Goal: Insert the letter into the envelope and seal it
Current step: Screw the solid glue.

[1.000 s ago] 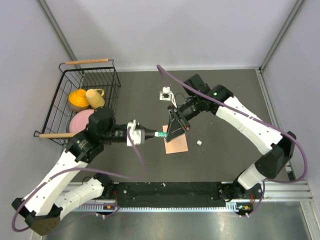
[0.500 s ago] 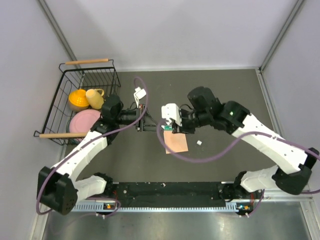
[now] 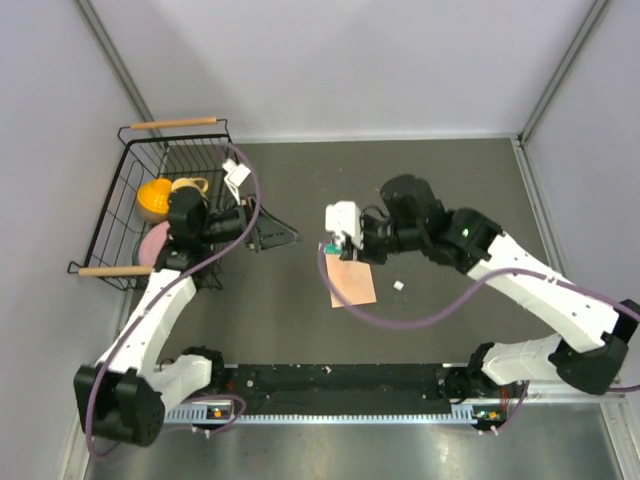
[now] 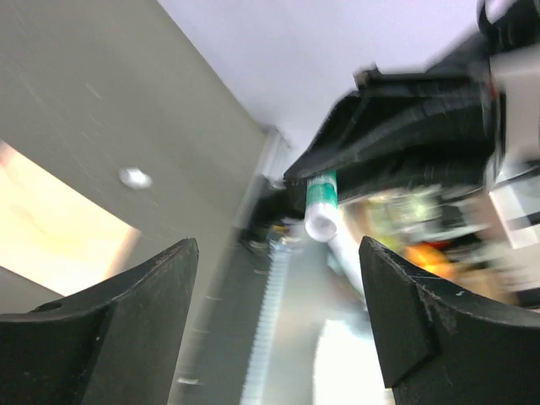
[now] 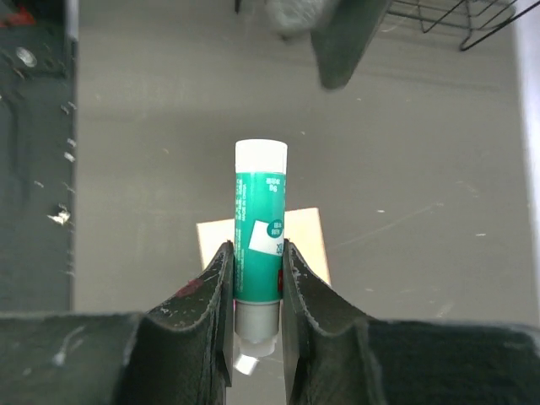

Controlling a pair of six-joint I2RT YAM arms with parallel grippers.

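A dark grey desk (image 3: 450, 190) is sitting between pale walls, with the two arms reaching in from its near edge.

The right jaws are clenching a glue stick (image 5: 260, 245) round its lower half. In the right wrist view its green body and white cap are sticking out past the jaw tips. In the top view the glue stick (image 3: 328, 247) is hanging at the envelope's (image 3: 353, 283) far left corner. Whether it is touching the paper I cannot tell. The envelope is lying flat near the middle of the desk, slightly turned, plain peach side showing. In the right wrist view part of the envelope (image 5: 305, 240) is peeking out behind the stick. A small white scrap (image 3: 398, 286) is lying on the desk just right of the envelope. The right arm (image 3: 520, 270) is bending in from the right.

The left jaws are standing wide apart, grasping nothing, and are pointing across the desk toward the right jaws, well apart from them. The left wrist view is looking between them at the glue stick (image 4: 321, 202), the scrap (image 4: 133, 177) and a corner of the envelope (image 4: 51, 228). The left arm (image 3: 160, 300) is stretching up the left side, its wrist beside a black wire basket (image 3: 110, 215). The basket is holding an orange bowl (image 3: 155, 195), a yellow cup (image 3: 190, 185) and a pink plate (image 3: 150, 240).
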